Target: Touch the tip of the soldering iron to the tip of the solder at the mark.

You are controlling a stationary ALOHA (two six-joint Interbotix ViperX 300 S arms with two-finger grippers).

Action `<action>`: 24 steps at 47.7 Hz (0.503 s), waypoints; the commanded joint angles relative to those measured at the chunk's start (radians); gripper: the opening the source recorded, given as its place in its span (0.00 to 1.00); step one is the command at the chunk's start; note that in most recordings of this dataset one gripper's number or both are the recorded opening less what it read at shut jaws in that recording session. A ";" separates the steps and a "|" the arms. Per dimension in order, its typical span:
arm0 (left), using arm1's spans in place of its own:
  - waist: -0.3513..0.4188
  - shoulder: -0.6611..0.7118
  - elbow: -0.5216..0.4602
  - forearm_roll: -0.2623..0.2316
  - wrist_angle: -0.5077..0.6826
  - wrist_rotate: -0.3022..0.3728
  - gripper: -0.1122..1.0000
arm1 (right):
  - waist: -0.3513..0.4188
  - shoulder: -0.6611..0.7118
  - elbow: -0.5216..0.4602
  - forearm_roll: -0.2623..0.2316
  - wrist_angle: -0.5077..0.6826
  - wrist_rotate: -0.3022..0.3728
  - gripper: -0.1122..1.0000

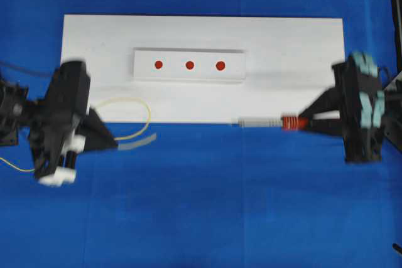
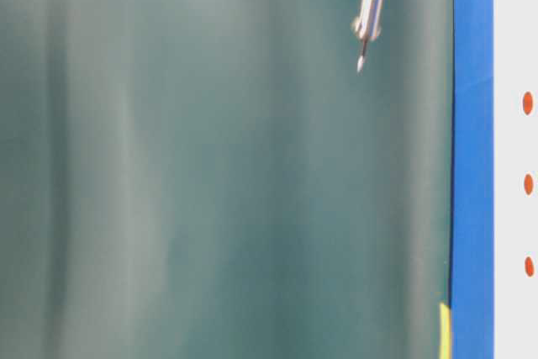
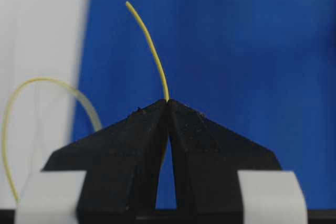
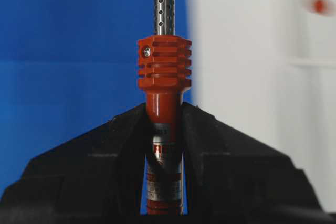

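Note:
The soldering iron (image 1: pixel 270 122) has a silver shaft and a red ribbed collar. It is held level over the white board's front edge, tip pointing left. My right gripper (image 1: pixel 308 121) is shut on its red handle (image 4: pixel 164 114). Its shaft and tip show in the table-level view (image 2: pixel 368 18). The solder (image 1: pixel 135 117) is a thin yellow wire looping over the board's left front. My left gripper (image 1: pixel 113 142) is shut on the solder (image 3: pixel 152 51), whose free end rises past the fingertips. Three red marks (image 1: pixel 190 64) sit on a raised white strip.
The white board (image 1: pixel 282 42) lies on blue cloth. The raised white strip (image 1: pixel 188 76) stands at the board's middle. The solder's free end shows as a pale blur over the cloth by the left gripper. The marks also show in the table-level view (image 2: pixel 528 184).

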 commanded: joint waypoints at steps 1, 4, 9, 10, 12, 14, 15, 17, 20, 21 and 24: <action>-0.063 0.014 -0.002 0.000 -0.055 -0.015 0.11 | 0.074 0.035 -0.023 0.002 -0.035 0.015 0.16; -0.106 0.049 0.014 -0.002 -0.104 -0.032 0.11 | 0.106 0.074 -0.028 0.002 -0.048 0.025 0.16; -0.140 0.127 0.035 0.000 -0.204 -0.054 0.11 | 0.137 0.153 -0.032 0.002 -0.069 0.038 0.16; -0.143 0.144 0.038 0.000 -0.224 -0.055 0.11 | 0.138 0.170 -0.032 0.002 -0.075 0.040 0.16; -0.149 0.179 0.043 0.000 -0.259 -0.057 0.11 | 0.144 0.204 -0.032 0.002 -0.092 0.044 0.16; -0.152 0.218 0.046 0.000 -0.288 -0.057 0.11 | 0.150 0.245 -0.032 0.002 -0.117 0.049 0.16; -0.153 0.235 0.048 -0.002 -0.301 -0.057 0.11 | 0.152 0.264 -0.032 0.002 -0.129 0.052 0.15; -0.158 0.281 0.049 -0.002 -0.328 -0.057 0.11 | 0.156 0.298 -0.032 0.002 -0.149 0.055 0.15; -0.158 0.333 0.046 -0.002 -0.350 -0.057 0.11 | 0.164 0.345 -0.035 0.002 -0.179 0.055 0.16; -0.158 0.350 0.043 0.000 -0.354 -0.057 0.11 | 0.167 0.367 -0.037 0.002 -0.193 0.057 0.15; -0.158 0.388 0.037 -0.002 -0.364 -0.057 0.11 | 0.172 0.403 -0.043 0.002 -0.218 0.055 0.15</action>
